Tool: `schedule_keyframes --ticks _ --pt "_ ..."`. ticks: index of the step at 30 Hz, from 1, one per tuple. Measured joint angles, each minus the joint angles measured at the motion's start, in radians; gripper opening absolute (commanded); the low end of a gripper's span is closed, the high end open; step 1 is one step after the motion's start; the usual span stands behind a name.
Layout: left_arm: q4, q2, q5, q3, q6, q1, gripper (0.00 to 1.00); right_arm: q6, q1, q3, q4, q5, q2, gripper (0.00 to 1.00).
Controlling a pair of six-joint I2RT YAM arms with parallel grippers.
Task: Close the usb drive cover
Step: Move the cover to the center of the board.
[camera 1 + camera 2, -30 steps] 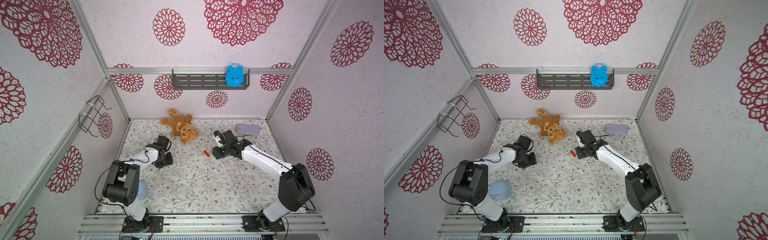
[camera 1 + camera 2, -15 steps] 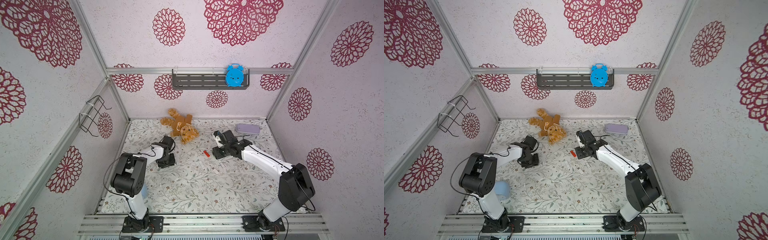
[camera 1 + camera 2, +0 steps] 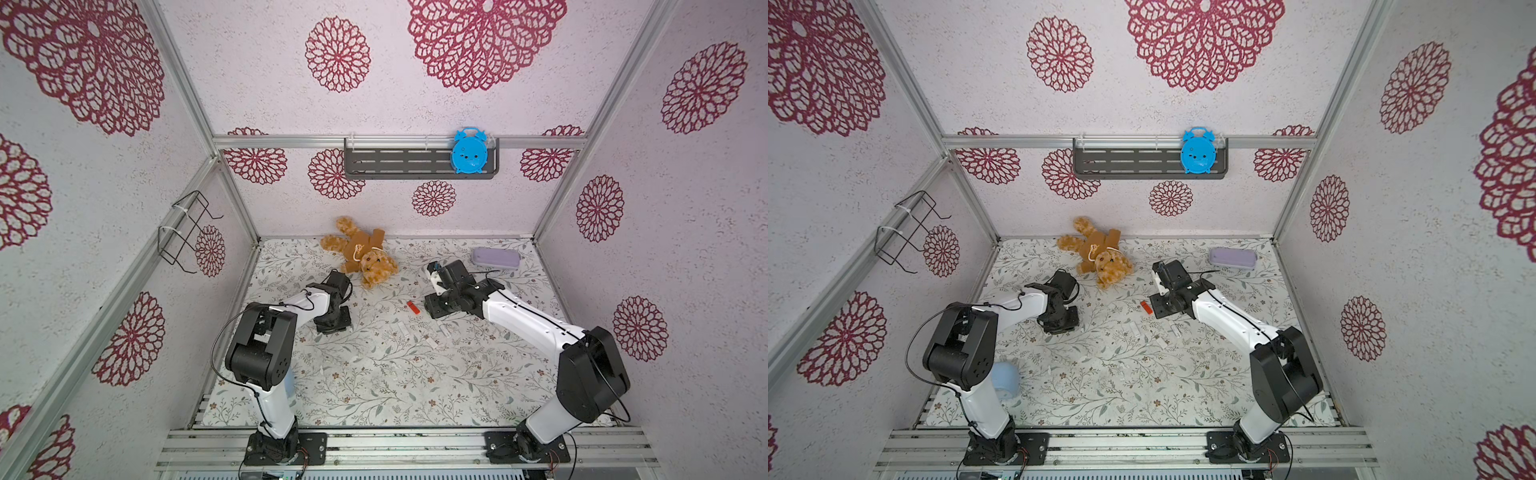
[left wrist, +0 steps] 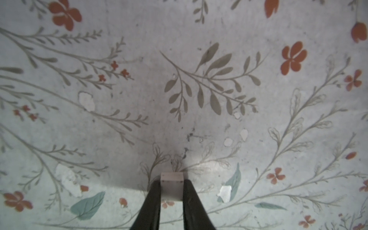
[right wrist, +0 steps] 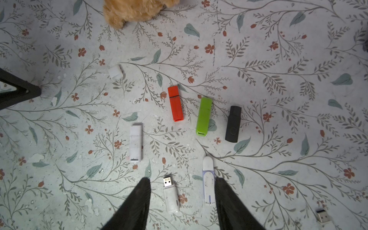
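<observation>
Currently, the left gripper [image 4: 172, 184] is clamped on a small white rectangular plastic cap [image 4: 172, 177], with one black finger against each side. It sits low over the floral-patterned table [image 3: 374, 395], toward the table's left edge. This grip leaves the cap's end projecting past the fingertips, presumably so that it can be pushed onto a connector. Which way its open end faces cannot be told.

The right gripper [image 5: 182, 180] hangs with its jaws well apart and holds nothing, over a group of drives near the table's middle. Between the jaws, flat on the table, lies the white plastic usb drive with a bare metal connector [image 5: 170, 196]. It is judged to be the task's drive, since the red plastic drive [image 5: 175, 103] and the green plastic drive [image 5: 203, 116] beyond it show no exposed plug. The straddling pose suits closing on the body to steady it for capping.

A white-and-lilac swivel drive [image 5: 208, 180] lies just beside one jaw and could be caught in that grip.
</observation>
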Motion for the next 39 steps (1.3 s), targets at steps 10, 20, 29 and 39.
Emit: schedule_keyframes --ticks 10,20,29,39 --pt "0.0 0.0 0.084 0.004 0.048 -0.141 0.14 0.0 0.0 -0.005 0.001 0.003 0.0 0.56" --pt "0.018 -0.016 0.195 -0.016 0.062 -0.343 0.15 0.014 0.002 -0.101 0.002 0.032 -0.045 0.56" --pt "0.016 -0.015 0.2 0.003 0.083 -0.371 0.26 0.02 0.002 -0.136 0.005 0.058 -0.127 0.57" --pt "0.013 -0.067 0.217 0.02 0.098 -0.371 0.33 0.016 0.002 -0.137 0.008 0.06 -0.127 0.57"
